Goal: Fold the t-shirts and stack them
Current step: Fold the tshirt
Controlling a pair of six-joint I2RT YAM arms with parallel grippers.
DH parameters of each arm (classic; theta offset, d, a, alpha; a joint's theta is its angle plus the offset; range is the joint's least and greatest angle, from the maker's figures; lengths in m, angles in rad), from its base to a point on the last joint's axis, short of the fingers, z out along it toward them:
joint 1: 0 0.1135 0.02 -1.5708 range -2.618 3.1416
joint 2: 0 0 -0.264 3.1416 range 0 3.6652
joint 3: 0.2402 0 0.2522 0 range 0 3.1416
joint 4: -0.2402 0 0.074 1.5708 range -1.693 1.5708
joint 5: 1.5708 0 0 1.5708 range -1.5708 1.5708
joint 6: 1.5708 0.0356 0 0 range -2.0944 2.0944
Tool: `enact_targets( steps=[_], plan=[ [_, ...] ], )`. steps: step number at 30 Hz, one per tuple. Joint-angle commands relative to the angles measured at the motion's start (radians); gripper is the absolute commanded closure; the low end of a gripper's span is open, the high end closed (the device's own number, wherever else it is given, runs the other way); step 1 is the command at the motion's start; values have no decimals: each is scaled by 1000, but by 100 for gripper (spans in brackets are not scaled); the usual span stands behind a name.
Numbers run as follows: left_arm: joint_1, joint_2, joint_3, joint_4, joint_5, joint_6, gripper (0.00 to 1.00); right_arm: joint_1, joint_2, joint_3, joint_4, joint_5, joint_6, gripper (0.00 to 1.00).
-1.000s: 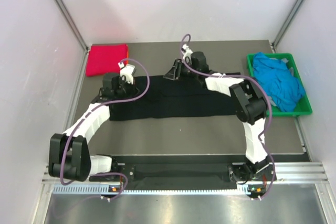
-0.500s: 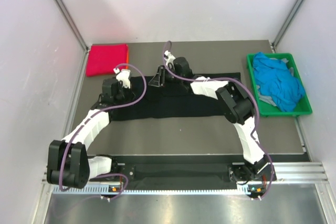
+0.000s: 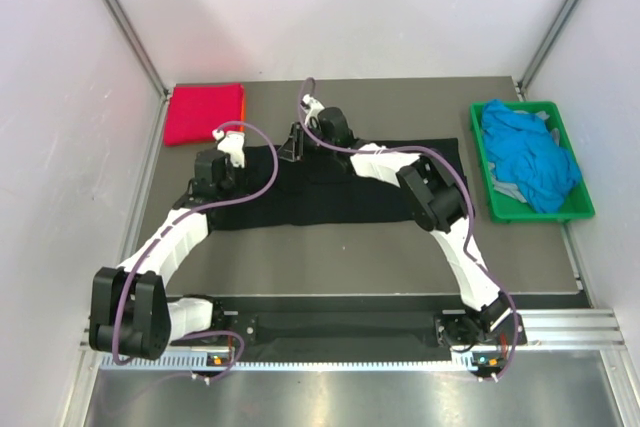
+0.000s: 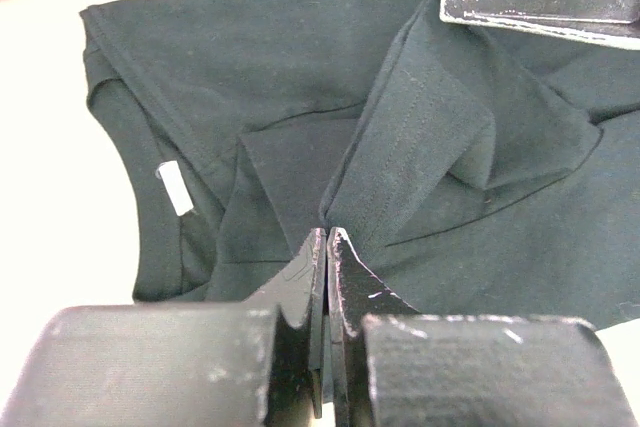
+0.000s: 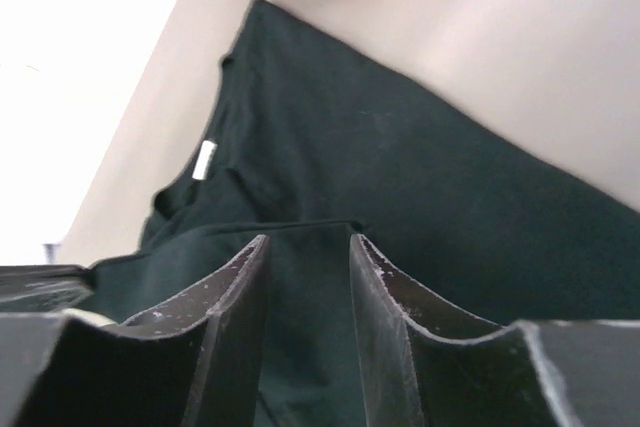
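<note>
Black shirt spread flat across mid-frame, a raised fold near its left end pinched tight in the closed left gripper, apparently to carry it over, with the right gripper half-open above the upper edge, gripping nothing.

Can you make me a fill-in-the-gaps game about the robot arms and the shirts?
The blue t-shirts lie in the ___ crate. The left gripper pinches a fold of the black t-shirt, whose neck label is ___. The right gripper has its jaws ___. The folded magenta-red t-shirt lies at the far ___ corner of the table.
Missing words: green, white, open, left.
</note>
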Motion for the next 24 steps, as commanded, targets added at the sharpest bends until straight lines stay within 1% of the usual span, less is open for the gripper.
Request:
enact_targets(
  steps=[1,3,4,5,10,13,18,20,24],
  plan=[
    [-3,-5,11,41,-32,24,100,13,28,74,-7,22,-42,62],
    [-3,-3,8,41,-32,29,100,13,39,82,-21,28,-52,59],
    [-3,-3,8,41,-32,29,100,13,39,88,-24,31,-61,59],
    [-3,-5,6,41,-62,30,100,13,42,92,-27,31,-64,58],
    [-3,-3,5,41,-73,37,100,13,71,135,-47,7,-85,55],
    [-3,0,8,46,-78,41,100,13,88,160,-70,-4,-87,55],
    [-3,15,17,66,-81,47,100,13,91,155,-60,-18,-88,60],
    [-3,23,23,69,-75,46,100,13,93,157,-56,-27,-85,60],
    [-3,30,28,71,-76,46,100,8,99,157,-57,-33,-88,57]
  ],
)
